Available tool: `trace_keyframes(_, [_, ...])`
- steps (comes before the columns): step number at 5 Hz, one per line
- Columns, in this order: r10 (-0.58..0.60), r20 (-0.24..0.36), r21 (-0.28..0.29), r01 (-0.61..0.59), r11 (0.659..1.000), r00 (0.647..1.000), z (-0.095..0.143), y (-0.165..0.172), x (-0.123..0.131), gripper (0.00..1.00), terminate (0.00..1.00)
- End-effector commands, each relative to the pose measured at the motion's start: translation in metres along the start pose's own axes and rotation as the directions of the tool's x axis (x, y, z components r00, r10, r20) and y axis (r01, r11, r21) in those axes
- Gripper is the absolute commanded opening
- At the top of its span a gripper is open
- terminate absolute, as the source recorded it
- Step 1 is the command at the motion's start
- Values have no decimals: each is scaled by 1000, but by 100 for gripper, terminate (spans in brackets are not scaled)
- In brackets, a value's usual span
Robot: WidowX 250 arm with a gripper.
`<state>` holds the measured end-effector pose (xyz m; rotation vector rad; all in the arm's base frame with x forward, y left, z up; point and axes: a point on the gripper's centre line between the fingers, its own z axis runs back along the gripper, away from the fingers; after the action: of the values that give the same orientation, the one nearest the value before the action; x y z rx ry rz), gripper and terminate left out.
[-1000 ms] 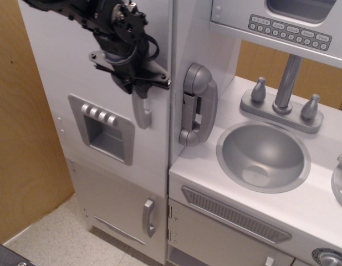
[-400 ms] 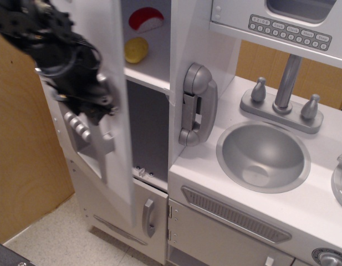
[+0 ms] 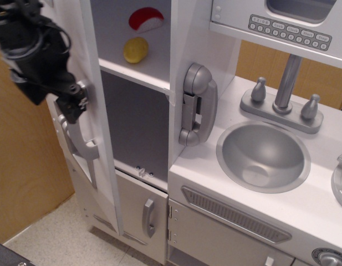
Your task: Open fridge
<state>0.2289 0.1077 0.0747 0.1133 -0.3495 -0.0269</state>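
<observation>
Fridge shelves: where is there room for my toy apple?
The lower compartment, below the white shelf and above the short-handled door, looks bare. The shelf's left end is free; its middle holds a yellow toy food, with a red-and-white one behind.

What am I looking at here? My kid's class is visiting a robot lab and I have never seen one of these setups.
This is one camera view, looking down from above at a toy play kitchen. The black machine at upper left is a robot arm; its grasping end, the claw, is at the long curved grey handle of the fridge door. Whether it is gripping is hard to tell from this angle. The door is swung wide open, so you can see inside: a yellow toy food and a red and white one sit on the upper shelf. To the right are a toy phone, a round sink with a faucet, and a microwave keypad above. A smaller door below stays shut.
</observation>
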Motion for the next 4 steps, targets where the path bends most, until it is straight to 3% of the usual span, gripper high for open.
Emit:
trace_keyframes(1, [-60, -15, 57, 60, 997, 998, 4, -24, -38, 100, 0])
trace_keyframes(2, [-83, -93, 29, 86, 996, 992, -3, -48, -47, 100, 0])
trace_keyframes(4, [-97, -132, -54, 91, 994, 986, -3, -102, 0, 100, 0])
